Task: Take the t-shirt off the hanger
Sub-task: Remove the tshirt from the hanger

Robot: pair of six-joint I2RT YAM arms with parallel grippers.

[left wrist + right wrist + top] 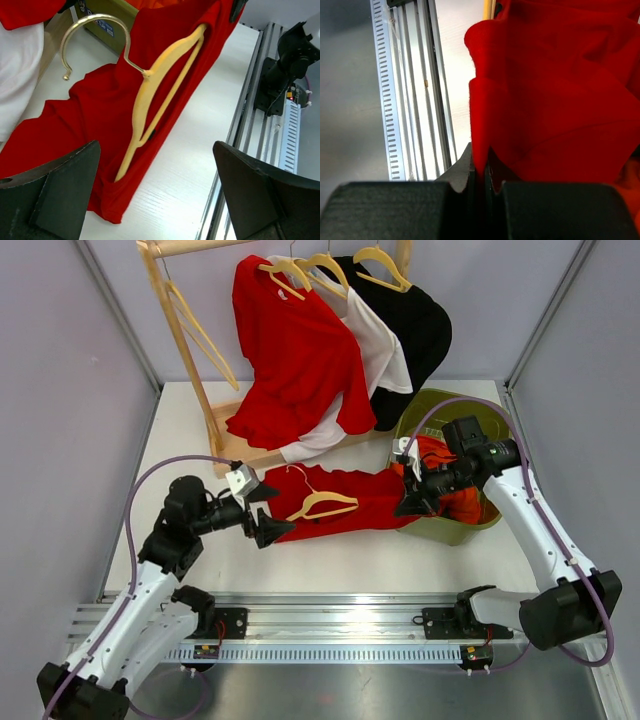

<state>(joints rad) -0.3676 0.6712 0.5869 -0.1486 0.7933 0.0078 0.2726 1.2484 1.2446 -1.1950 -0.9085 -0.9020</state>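
Note:
A red t-shirt [372, 496] lies stretched across the table with a pale wooden hanger [322, 505] on top of it. In the left wrist view the hanger [155, 95] has its metal hook [95, 19] free, and its near arm tip is tucked into the t-shirt's [95, 115] folded edge. My left gripper [268, 511] is open at the shirt's left end, its jaws wide apart [156, 150] and touching nothing. My right gripper [408, 502] is shut on a fold of the t-shirt [555, 90] at its right end, with the cloth pinched between the pads [484, 170].
A wooden rack [185, 340] at the back holds a red shirt [290, 350], a white shirt [375, 350] and a black shirt [420, 325] on hangers. A green basket [470, 525] with orange clothes stands at the right. An aluminium rail [340, 625] runs along the near edge.

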